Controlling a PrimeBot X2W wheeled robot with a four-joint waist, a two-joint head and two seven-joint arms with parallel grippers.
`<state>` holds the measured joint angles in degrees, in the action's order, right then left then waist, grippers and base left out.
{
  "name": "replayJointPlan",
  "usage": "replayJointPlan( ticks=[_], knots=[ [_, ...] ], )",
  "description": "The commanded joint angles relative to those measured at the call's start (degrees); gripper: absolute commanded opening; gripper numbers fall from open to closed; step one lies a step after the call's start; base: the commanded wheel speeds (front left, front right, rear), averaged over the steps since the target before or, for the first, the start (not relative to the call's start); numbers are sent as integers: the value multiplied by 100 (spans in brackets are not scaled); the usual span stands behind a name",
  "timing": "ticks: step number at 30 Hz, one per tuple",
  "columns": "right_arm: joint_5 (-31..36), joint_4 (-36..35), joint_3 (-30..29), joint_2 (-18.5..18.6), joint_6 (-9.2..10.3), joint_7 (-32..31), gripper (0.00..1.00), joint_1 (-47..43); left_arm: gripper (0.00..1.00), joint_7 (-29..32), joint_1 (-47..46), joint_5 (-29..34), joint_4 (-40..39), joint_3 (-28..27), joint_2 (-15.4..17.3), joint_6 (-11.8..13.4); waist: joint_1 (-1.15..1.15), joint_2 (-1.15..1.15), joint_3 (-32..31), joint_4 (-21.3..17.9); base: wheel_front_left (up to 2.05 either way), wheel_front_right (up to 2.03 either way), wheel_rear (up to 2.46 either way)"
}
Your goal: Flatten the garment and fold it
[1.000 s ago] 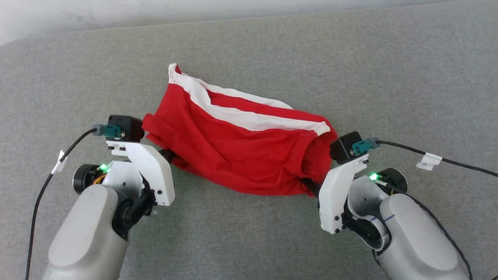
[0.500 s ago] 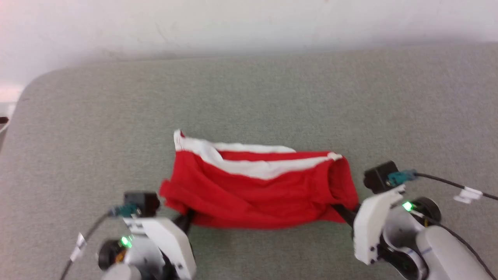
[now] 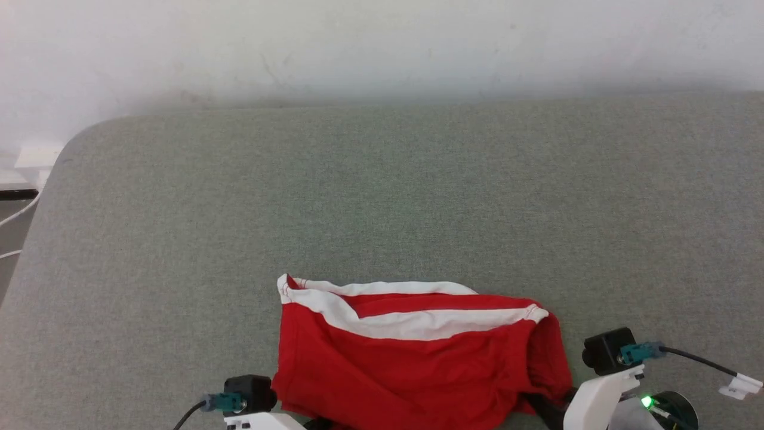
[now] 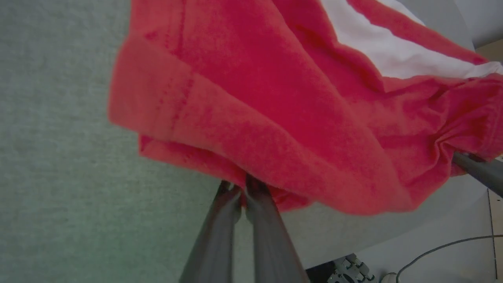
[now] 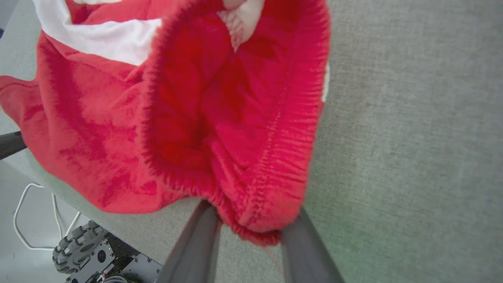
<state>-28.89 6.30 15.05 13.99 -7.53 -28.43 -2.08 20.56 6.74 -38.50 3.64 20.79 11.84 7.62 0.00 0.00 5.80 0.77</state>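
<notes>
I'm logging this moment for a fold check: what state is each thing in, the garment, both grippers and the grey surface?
garment: crumpled, neither flat nor folded.
left gripper: shut on the garment's red edge.
right gripper: fingers apart, elastic waistband bunched between them; whether it grips cannot be told.
grey surface: bears the garment near its front edge.

A bare lab-like test room: a grey fabric-covered counter (image 3: 382,197) against a plain white wall (image 3: 382,42), loose white cables (image 5: 15,218) on the floor (image 5: 39,212).
</notes>
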Motion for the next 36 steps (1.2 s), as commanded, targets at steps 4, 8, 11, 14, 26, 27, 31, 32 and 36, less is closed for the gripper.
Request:
replayJointPlan(
  ticks=[4, 8, 11, 14, 26, 27, 31, 32, 36],
  knots=[
    [222, -178, -200, -114, 4, 332, 100, -302, 100, -123, 28, -79, 120, -94, -48, 38, 0, 0, -62, 9, 0, 0, 0],
    [486, -615, -470, -215, 4, 692, 100, -680, 100, -440, 62, -28, -46, -348, 14, 191, 0, 0, -151, 26, 0, 0, 0],
    [664, -1078, -663, -321, 4, 746, 100, -994, 100, -691, 109, 131, -234, -579, 159, 401, 0, 0, -225, 23, 0, 0, 0],
    [833, -1581, -853, -451, 4, 650, 100, -1234, 100, -1033, 72, 361, -436, -780, 304, 563, 0, 0, -275, 27, 0, 0, 0],
    [1473, -2233, -802, -739, 4, -172, 100, -1015, 100, -3050, -400, 1340, -715, -911, 440, 510, 0, 0, -206, 165, 0, 0, 0],
    [1566, -2103, -829, -716, 4, -208, 100, -948, 100, -3091, -421, 1374, -700, -870, 423, 503, 0, 0, -178, 205, 0, 0, 0],
    [1681, -1718, -983, -715, 4, -226, 100, -760, 100, -3143, -489, 1424, -647, -785, 374, 492, 0, 0, -72, 342, 0, 0, 0],
    [1662, -1603, -1042, -738, 4, -233, 100, -703, 100, -3155, -514, 1437, -642, -764, 358, 494, 0, 0, -34, 373, 0, 0, 0],
    [1618, -1135, -1162, -672, 4, -304, 100, -491, 100, -3205, -636, 1495, -645, -688, 312, 492, 0, 0, 171, 512, 0, 0, 0]
  ],
)
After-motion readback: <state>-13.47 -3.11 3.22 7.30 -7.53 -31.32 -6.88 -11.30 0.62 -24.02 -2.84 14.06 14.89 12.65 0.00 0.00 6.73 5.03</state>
